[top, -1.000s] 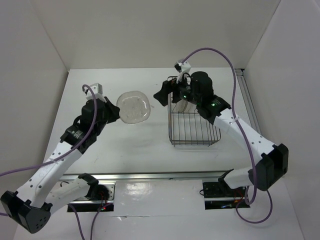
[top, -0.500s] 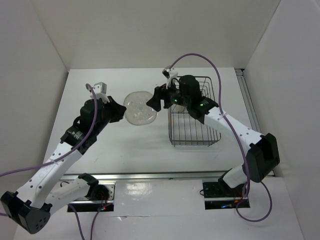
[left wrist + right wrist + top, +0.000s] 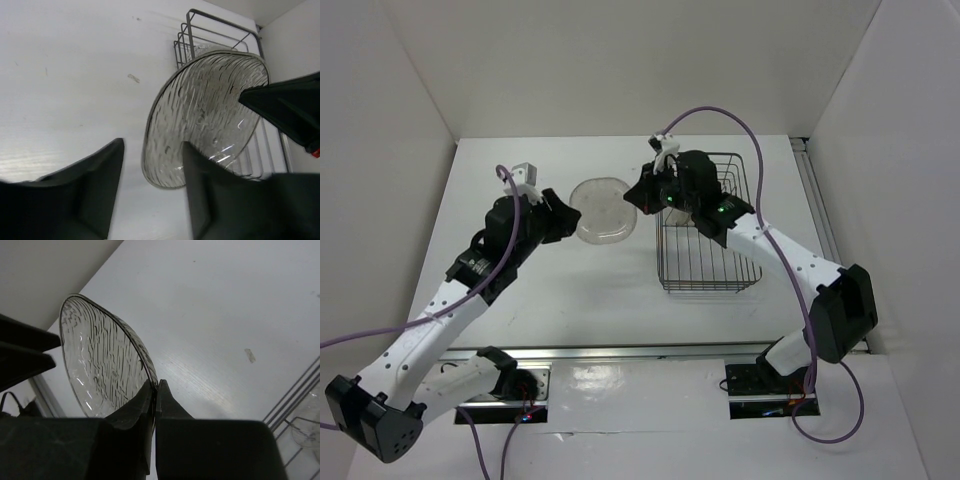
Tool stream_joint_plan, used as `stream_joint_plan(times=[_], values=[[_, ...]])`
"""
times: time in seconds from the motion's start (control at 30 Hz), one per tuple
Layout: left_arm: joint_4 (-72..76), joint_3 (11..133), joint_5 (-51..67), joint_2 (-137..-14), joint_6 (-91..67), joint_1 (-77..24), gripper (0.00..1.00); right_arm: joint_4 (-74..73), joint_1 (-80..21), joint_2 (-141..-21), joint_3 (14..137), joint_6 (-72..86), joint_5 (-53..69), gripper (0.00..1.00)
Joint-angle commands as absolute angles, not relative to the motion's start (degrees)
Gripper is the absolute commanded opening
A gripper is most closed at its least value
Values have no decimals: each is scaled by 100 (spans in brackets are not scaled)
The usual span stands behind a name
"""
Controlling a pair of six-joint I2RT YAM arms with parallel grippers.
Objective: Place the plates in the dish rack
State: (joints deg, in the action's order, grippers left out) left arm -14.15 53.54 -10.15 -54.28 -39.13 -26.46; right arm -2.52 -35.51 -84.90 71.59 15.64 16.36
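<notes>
Though vague overhead, plate [image 3: 100, 365] in fingers [image 3: 171, 411]

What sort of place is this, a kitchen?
Probably a robot test cell: plain white panels wall a white table, a left arm and right arm stand at its edge, handling a clear plate by a wire dish rack.

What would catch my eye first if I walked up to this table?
A clear ribbed plate is held up between the two arms, above the white table. The right gripper pinches its rim on one side, while the left gripper has its fingers open around the opposite edge. Just to the right stands a dark wire dish rack.
</notes>
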Motion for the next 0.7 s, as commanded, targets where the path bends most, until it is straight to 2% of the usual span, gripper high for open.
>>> stream_joint_plan(times=[0.0,0.03,0.13,0.17,0.33,0.43,0.67], values=[[-1300,5537,-1028,-5432,-3981,-2672,69,-368,-3595,-8139,7339,1679,644,0],[-1388,5537,-1107,-5432,-3981,-2672,100,-534,-3595,-7991,7513,1679,259,0],[-1851,5817,-1361,-5361,-3981,-2672,100,-1211,-3595,-7657,7917,1679,-1437,0],[-2072,5940,-1545,-5361,-3921,-2672,100,-1491,-3595,-7577,8023,1609,-2372,0],[-3566,6915,-1959,-5782,-3648,-2672,100,-2195,-3359,-7523,8551,1134,-4813,0],[-3981,6987,-2092,-5845,-3455,-2672,100,-2704,-2728,-7707,8806,1020,-5317,0],[-3981,6434,-2241,-5845,-3182,-2619,100,-2655,-1715,-7769,8325,818,-4967,0]])
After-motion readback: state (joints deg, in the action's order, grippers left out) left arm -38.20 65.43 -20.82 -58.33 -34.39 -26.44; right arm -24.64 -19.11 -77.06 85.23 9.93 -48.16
